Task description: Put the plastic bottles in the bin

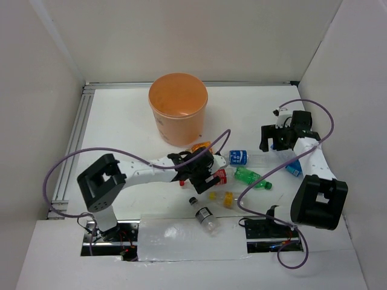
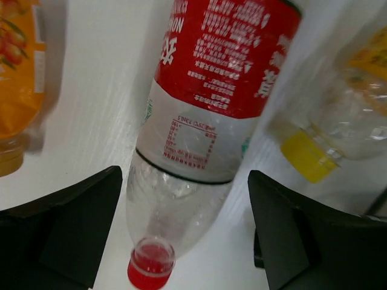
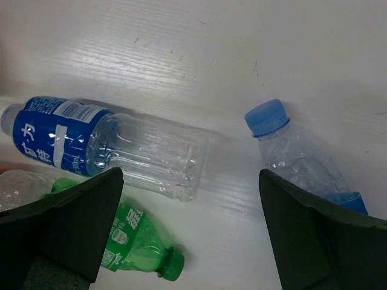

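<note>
The peach-orange bin stands at the back centre. My left gripper is open and low over the clear red-labelled bottle, which lies between the fingers with its red cap toward the wrist; neither finger touches it. The short orange bottle lies left of it and the yellow-labelled bottle right. My right gripper is open and empty above the table, between the blue-labelled bottle and a blue-capped clear bottle. The green bottle lies below. The black-capped clear bottle lies near the front.
White walls close the table on the left, back and right. An aluminium rail runs along the left edge. Purple cables loop over both arms. The bottles cluster in front of the bin.
</note>
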